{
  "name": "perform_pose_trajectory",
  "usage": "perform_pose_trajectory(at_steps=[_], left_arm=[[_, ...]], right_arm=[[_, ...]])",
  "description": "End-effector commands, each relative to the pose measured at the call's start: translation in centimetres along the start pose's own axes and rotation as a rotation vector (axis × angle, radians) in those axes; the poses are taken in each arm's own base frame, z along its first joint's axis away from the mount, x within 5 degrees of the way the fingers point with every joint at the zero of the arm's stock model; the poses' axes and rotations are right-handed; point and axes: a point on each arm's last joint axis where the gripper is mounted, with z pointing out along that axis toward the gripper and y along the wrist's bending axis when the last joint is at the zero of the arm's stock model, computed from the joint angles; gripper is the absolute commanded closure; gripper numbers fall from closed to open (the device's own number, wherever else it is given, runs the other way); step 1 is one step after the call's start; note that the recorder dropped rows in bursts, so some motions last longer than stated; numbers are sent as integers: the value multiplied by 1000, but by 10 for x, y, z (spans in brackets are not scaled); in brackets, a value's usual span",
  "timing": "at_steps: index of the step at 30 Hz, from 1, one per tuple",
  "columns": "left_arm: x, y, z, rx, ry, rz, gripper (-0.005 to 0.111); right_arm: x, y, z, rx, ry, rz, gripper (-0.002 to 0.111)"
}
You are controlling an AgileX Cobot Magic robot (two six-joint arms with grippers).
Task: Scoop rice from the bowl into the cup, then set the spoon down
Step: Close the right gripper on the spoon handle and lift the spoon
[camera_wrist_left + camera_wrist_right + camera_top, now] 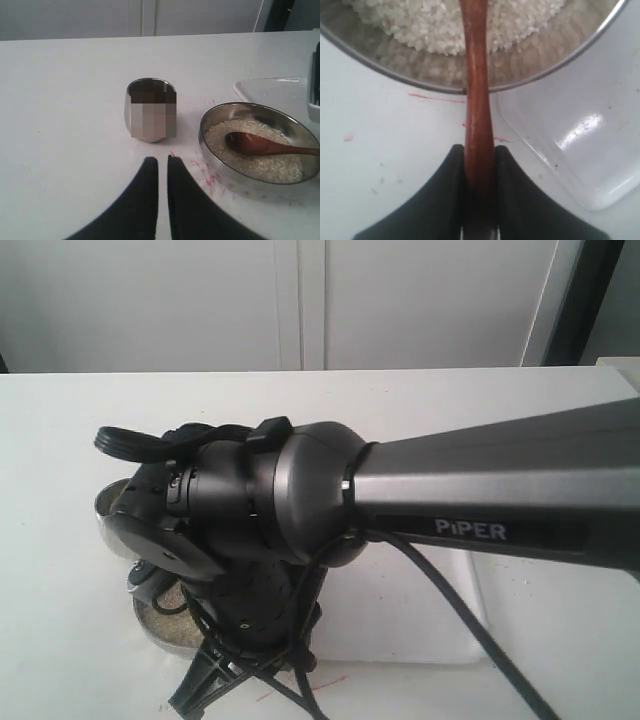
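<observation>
The steel bowl (pixel 210 150) holds white rice (pixel 270 165), and the round scoop of the wooden spoon (pixel 250 142) lies in the grains. My right gripper (pixel 479 147) is shut on the spoon's slim handle (pixel 476 75), which crosses the bowl's rim (pixel 555 70) just ahead of the fingers. The steel cup (pixel 150 112) stands upright on the table beside the bowl. My left gripper (pixel 162 160) sits high above the table, a short way from the cup, with its fingers nearly together and nothing between them. In the exterior view the right arm (pixel 450 490) hides most of the bowl (pixel 160 630).
A clear plastic tray (pixel 270 90) lies on the far side of the bowl from the cup, and its corner (pixel 570 145) is close to the right gripper. Red marks (pixel 205 172) dot the white table by the bowl. A cable (pixel 470 630) hangs from the right arm.
</observation>
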Motion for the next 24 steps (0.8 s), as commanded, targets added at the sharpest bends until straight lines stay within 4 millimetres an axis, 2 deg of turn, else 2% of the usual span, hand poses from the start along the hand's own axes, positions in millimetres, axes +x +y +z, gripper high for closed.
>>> perform_pose_trajectory(at_steps=[1,5,7,8,11,14,19,24], left_arm=[[-2,-1,0,8,-8,-9,92],[-2,-1,0,8,-8,-9,92],[-2,-1,0,8,-8,-9,92],[-2,-1,0,8,-8,-9,92],[-2,-1,0,8,-8,-9,92],[-2,-1,0,8,-8,-9,92],[-2,-1,0,8,-8,-9,92],[-2,-1,0,8,-8,-9,92]], right_arm=[[11,-13,-35,-4,-73,24,108],[30,-16,-78,-3,-199,-68,108],[43,-6,-91,72,-255,-155,108],[47,-3,-91,121,-269,-190,108],[61,7,-74,354,-283,-335,108],[68,-2,-52,591,-311,-379,108],[69,-8,-38,738,-312,-472,108],[54,-4,-24,885,-322,-591,108]])
